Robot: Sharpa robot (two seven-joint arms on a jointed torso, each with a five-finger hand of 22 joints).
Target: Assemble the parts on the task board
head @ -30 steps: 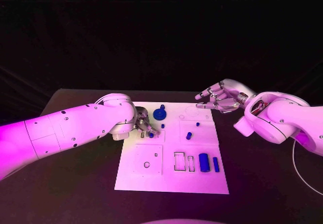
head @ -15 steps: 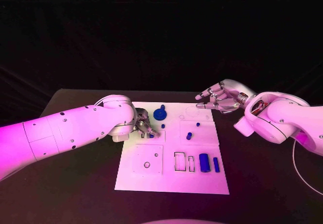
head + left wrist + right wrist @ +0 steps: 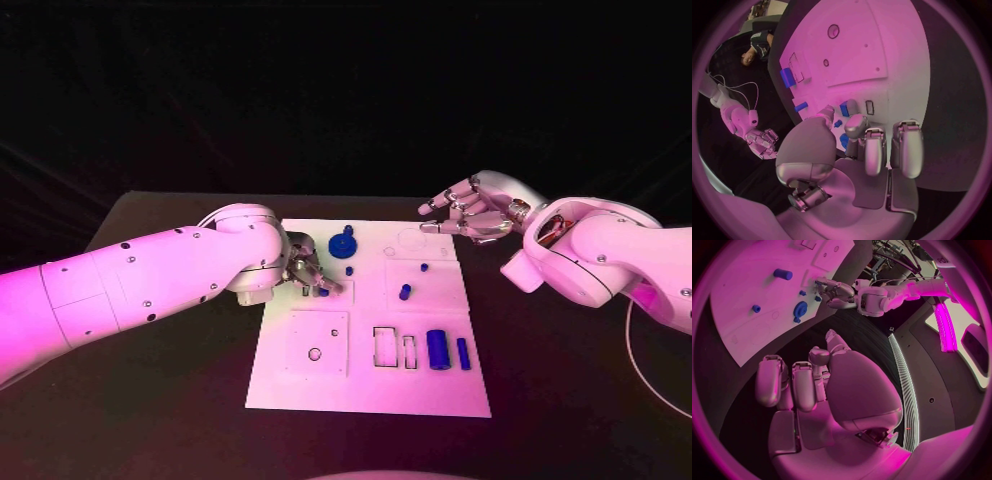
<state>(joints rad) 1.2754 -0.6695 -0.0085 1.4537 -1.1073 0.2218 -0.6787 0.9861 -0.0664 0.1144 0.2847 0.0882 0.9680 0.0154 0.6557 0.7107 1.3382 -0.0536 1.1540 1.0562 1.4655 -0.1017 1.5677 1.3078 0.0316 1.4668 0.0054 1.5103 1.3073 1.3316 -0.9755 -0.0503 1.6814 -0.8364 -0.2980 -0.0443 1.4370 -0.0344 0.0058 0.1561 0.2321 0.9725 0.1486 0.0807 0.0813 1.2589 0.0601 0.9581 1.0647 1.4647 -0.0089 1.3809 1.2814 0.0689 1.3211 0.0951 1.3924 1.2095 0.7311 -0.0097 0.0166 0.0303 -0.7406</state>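
The white task board lies mid-table. My left hand hovers at the board's left edge, above a small blue part on the board; the left wrist view shows that part beside a small slot. A round blue part stands just beyond the hand, with a small blue peg beside it. My right hand hovers over the board's far right corner, fingers apart and holding nothing.
More blue parts sit on the board: a peg, a short piece, and two cylinders beside open slots. A round hole is in the near left panel. Black table surrounds the board.
My left forearm has swung slightly; the hand stays at the small blue part. The right hand and the other parts have not moved.
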